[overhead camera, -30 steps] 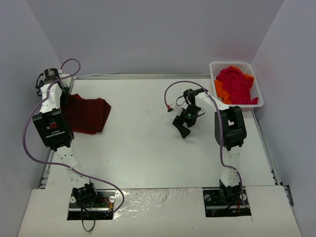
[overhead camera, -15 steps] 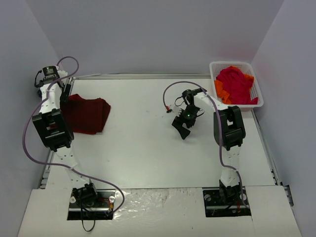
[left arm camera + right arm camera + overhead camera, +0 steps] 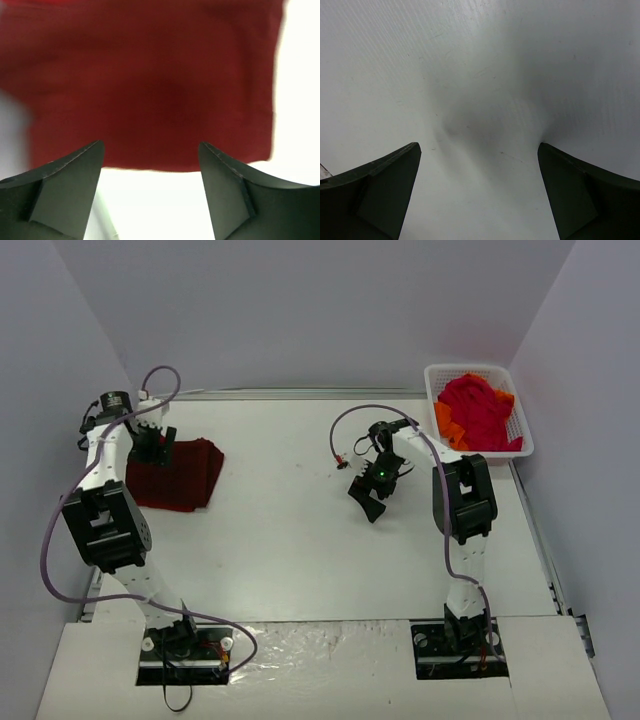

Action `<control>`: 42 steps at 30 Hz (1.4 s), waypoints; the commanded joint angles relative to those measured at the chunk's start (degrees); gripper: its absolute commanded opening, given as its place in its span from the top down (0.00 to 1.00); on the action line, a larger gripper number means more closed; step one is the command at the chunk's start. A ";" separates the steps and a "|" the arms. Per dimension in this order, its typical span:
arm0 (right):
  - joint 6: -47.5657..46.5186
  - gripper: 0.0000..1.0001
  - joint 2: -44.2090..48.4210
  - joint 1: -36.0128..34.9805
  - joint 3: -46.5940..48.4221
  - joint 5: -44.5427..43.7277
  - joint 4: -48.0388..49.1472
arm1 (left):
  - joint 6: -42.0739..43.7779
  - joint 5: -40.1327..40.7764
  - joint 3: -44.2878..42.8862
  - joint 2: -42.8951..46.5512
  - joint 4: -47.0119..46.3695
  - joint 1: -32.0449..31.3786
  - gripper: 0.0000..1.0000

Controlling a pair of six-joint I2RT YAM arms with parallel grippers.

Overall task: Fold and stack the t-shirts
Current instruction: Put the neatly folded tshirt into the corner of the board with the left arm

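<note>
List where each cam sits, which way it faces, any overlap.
Top: above and behind the arms, looking down on the table; both arms, left gripper, right gripper, basket show.
Left wrist: on the left arm, facing down at the maroon shirt; its open fingers frame it.
Right wrist: on the right arm, facing down at the table; open fingers only.
Shared: top and left wrist both see the maroon shirt.

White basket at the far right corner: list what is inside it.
A crumpled crimson t-shirt fills the basket, orange cloth peeking out at its edges. Anything beneath is covered.
</note>
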State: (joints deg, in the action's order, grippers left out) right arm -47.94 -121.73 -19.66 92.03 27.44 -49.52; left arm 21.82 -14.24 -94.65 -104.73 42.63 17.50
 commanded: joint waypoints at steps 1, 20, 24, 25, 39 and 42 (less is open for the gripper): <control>-0.48 0.00 2.55 -0.38 -0.18 0.33 -3.83 | -0.99 -9.47 3.67 -1.00 0.70 -0.88 0.26; -0.13 0.00 0.18 0.32 -0.53 -1.25 -3.74 | -6.79 -7.12 3.50 -12.96 -2.90 -6.42 0.37; -0.13 0.00 -0.70 0.32 -0.18 -1.51 -3.74 | -8.11 -8.17 3.07 -15.23 -1.42 -6.86 0.36; -0.05 0.00 -0.87 0.32 -0.10 -1.51 -3.74 | -8.81 -8.78 2.46 -15.68 -1.15 -6.86 0.36; -0.22 0.00 -1.32 0.32 -0.71 -2.04 -3.74 | -13.74 -11.34 -5.54 -16.65 0.70 -10.72 0.33; 0.13 0.00 -1.23 0.41 -1.06 -1.87 -3.66 | -14.00 -9.33 -6.07 -14.64 1.57 -11.43 0.33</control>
State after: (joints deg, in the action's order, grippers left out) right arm -47.88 -121.78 -19.53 92.01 26.37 -49.71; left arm 9.28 -22.09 -98.78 -121.78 41.91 7.86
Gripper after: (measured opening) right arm 0.999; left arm 0.668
